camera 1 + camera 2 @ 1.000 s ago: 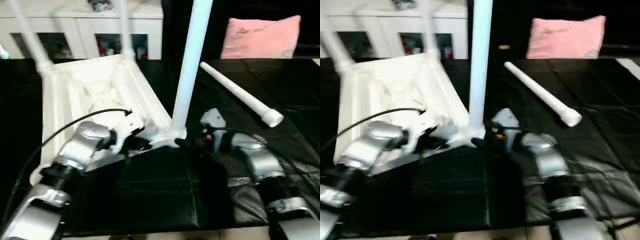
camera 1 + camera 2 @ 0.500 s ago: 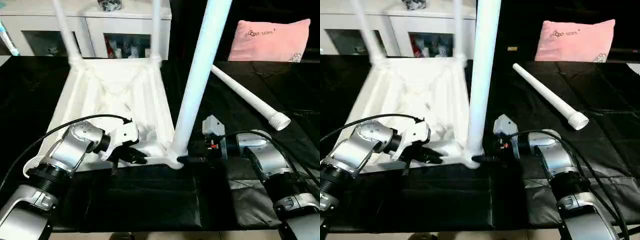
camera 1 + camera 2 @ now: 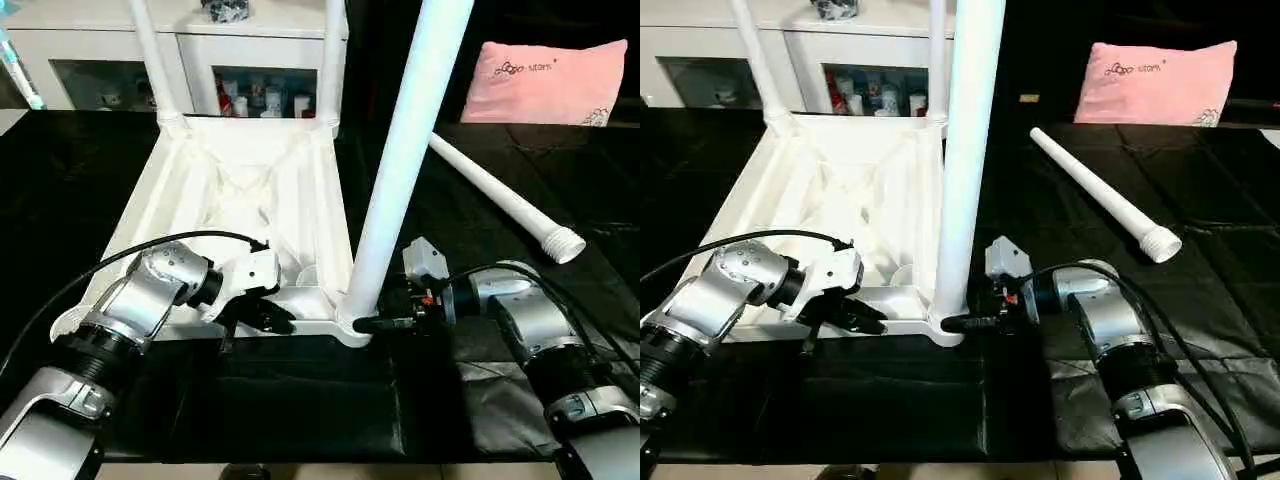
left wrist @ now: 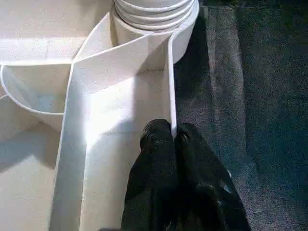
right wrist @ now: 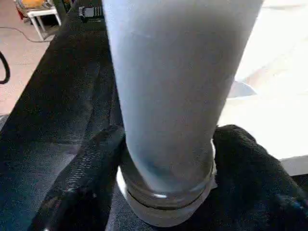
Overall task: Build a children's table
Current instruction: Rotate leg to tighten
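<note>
On black padded matting (image 3: 300,400), upside down: white plastic tabletop (image 3: 235,215), ribbed underside up, diagonal ribs crossing the middle, raised rim all round, round sockets at the corners. Three white tapered legs standing upright in sockets: two at the far corners (image 3: 150,55) (image 3: 330,60), one thick in the foreground at the near right corner (image 3: 400,170), its ringed base seated in the socket. Fourth leg (image 3: 505,200) lying loose on the matting to the right, well apart from the tabletop, ribbed end toward the near side. Left gripper (image 4: 174,139) clenched on the thin near rim wall of the tabletop, one black finger on each side of the wall, close beside the near right socket. Right gripper (image 5: 166,159) at the base of the near right leg, black fingers (image 5: 91,163) on either side of it and against its sides, grasping the near right leg just above the socket. Behind the matting, white cabinet (image 3: 100,50) with glass doors, small coloured items on its shelves, too small to make out. Far right, pink pillow (image 3: 545,80) beyond the loose leg.
</note>
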`<state>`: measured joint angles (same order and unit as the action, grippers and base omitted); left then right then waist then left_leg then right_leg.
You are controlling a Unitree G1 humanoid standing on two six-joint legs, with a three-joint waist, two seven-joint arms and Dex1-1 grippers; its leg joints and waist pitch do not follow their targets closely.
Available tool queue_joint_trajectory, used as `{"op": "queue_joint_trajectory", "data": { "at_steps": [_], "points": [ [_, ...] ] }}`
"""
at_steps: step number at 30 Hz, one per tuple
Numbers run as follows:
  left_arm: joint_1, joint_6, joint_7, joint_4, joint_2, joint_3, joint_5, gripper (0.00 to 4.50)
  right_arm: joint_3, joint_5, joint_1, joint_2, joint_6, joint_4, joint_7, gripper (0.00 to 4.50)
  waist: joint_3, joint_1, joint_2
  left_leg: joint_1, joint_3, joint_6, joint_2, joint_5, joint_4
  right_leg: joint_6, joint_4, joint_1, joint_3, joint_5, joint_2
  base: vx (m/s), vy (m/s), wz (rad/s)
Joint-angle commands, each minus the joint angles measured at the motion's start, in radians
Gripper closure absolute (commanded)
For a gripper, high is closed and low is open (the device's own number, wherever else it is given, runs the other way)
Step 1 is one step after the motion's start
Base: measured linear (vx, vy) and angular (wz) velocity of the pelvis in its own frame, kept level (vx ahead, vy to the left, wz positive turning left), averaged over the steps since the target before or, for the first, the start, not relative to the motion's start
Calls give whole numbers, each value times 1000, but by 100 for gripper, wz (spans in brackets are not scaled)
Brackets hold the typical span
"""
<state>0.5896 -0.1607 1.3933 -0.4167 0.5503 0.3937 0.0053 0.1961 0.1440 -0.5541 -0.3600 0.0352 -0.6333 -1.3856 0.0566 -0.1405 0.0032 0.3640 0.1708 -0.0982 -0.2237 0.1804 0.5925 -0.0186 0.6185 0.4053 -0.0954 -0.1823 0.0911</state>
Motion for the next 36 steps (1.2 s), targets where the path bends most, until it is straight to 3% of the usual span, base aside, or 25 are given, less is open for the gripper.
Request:
{"op": "queue_joint_trajectory", "data": {
  "at_steps": [1, 7, 13, 15, 17, 18, 20, 21, 23, 24, 26, 27, 29, 33, 36],
  "points": [
    [17, 31, 87, 16, -2, 50, 7, 450, -14, 1, -30, -5, 13, -5, 3, 184, -78, 9, 7, -9, 7, 41, -10, 171, -65, -250, -57, -59, 49, -103, 48, 0, 0, 0],
    [20, 33, 88, 10, 0, 57, 12, 450, -5, 3, -24, -5, 4, -8, -10, 229, -77, 9, 5, -11, 7, 39, -10, 176, -65, -244, -58, -57, 50, -124, 48, 0, 0, 0],
    [7, 0, 46, 4, -13, 41, 4, 450, -9, 8, -1, 25, -8, -10, 47, 246, -77, 11, 7, -9, 7, 33, -9, 180, -65, -241, -58, -59, 50, -128, 47, 0, 0, 0],
    [9, -42, -10, -1, -39, 19, -2, 450, -23, -5, 3, 55, -18, -26, 140, 246, -70, 13, 6, -8, 5, 21, -7, 212, -70, -227, -66, -58, 49, -192, 49, 0, 0, 0],
    [11, -57, -28, -3, -49, 12, -6, 450, -29, -9, 2, 65, -23, -33, 171, 247, -65, 18, 6, -17, 5, 4, -6, 264, -73, -203, -77, -54, 50, -291, 51, 0, 0, 0],
    [21, -134, -136, -12, -111, -44, -35, 450, -54, -21, -7, 119, -72, -59, 323, 248, -64, 25, 9, -15, 3, -4, -5, 286, -75, -189, -80, -55, 50, -342, 52, 0, 0, 0],
    [31, -188, -213, -16, -156, -81, -52, 450, -66, -27, -13, 159, -94, -73, 413, 248, -61, 34, 6, -22, 0, -16, -3, 304, -75, -167, -91, -51, 48, -410, 53, 0, 0, 0],
    [46, -260, -315, -19, -218, -130, -75, 450, -83, -26, -22, 216, -121, -90, 520, 248, -61, 40, 5, -19, 1, -22, -3, 300, -76, -166, -87, -52, 49, -410, 51, 0, 0, 0],
    [51, -282, -344, -18, -237, -144, -81, 450, -88, -25, -25, 236, -125, -96, 551, 249, -61, 50, 2, -15, -4, -32, 1, 298, -77, -147, -94, -55, 42, -452, 53, 0, 0, 0],
    [60, -322, -396, -12, -274, -169, -88, 450, -95, -27, -34, 273, -141, -106, 610, 249, -61, 62, 3, 3, -8, -21, 7, 281, -78, -117, -95, -66, 36, -474, 52, 0, 0, 0],
    [67, -347, -442, -8, -305, -188, -92, 450, -95, -35, -45, 306, -150, -118, 662, 249, -63, 70, 3, -4, -9, -13, 6, 282, -77, -116, -102, -57, 36, -463, 51, 0, 0, 0],
    [84, -384, -561, -8, -377, -234, -96, 450, -92, -55, -71, 367, -168, -149, 777, 249, -65, 72, 2, -5, -8, -9, 8, 280, -75, -119, -103, -58, 36, -455, 51, 0, 0, 0],
    [94, -404, -629, -8, -424, -260, -96, 450, -93, -73, -95, 402, -180, -174, 852, 249, -65, 80, 3, -11, -4, -1, 9, 275, -71, -138, -103, -51, 37, -431, 48, 0, 0, 0],
    [106, -399, -681, -15, -467, -260, -72, 450, -110, -91, -129, 440, -183, -212, 933, 249, -69, 87, 5, -3, -5, 13, 6, 244, -72, -161, -92, -54, 41, -328, 45, 0, 0, 0],
    [118, -375, -698, -35, -467, -247, -51, 450, -126, -96, -126, 433, -163, -209, 952, 179, -77, 85, 13, -5, -2, 30, 5, 183, -68, -204, -78, -59, 44, -165, 42, 0, 0, 0]
  ]
}}
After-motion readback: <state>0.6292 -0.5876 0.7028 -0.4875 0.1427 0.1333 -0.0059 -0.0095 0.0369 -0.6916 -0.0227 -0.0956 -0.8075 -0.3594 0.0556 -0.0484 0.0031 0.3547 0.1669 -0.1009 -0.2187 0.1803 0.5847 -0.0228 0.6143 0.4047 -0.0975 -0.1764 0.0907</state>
